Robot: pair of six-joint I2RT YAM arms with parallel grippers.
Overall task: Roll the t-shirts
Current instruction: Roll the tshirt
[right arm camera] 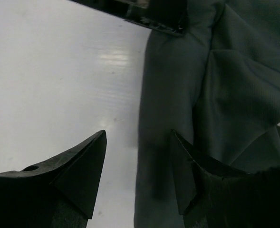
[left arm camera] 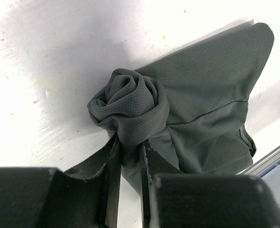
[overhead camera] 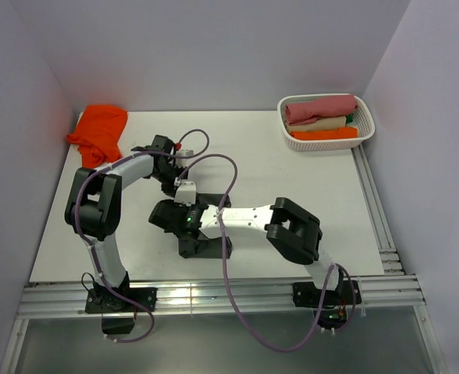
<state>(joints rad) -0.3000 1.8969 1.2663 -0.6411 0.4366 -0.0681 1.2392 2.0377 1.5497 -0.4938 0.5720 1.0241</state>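
A dark charcoal-grey t-shirt [overhead camera: 206, 245] lies mid-table, and one end of it is wound into a tight roll [left arm camera: 130, 107]. My left gripper [left arm camera: 129, 152] is shut on the cloth just below that roll; from above it [overhead camera: 173, 183] sits at the shirt's back edge. My right gripper [right arm camera: 139, 142] is open and straddles the shirt's left edge [right arm camera: 168, 142], one finger [right arm camera: 82, 166] over bare table and the other [right arm camera: 192, 175] over cloth. In the top view that gripper [overhead camera: 173, 218] is at the shirt's left end. A bright orange t-shirt [overhead camera: 98, 132] lies crumpled at the back left corner.
A white basket [overhead camera: 367, 123] at the back right holds several rolled shirts in pink, cream and orange. Metal rails run along the near edge [overhead camera: 213, 296] and the right edge [overhead camera: 377, 202]. Walls close in the left, back and right sides.
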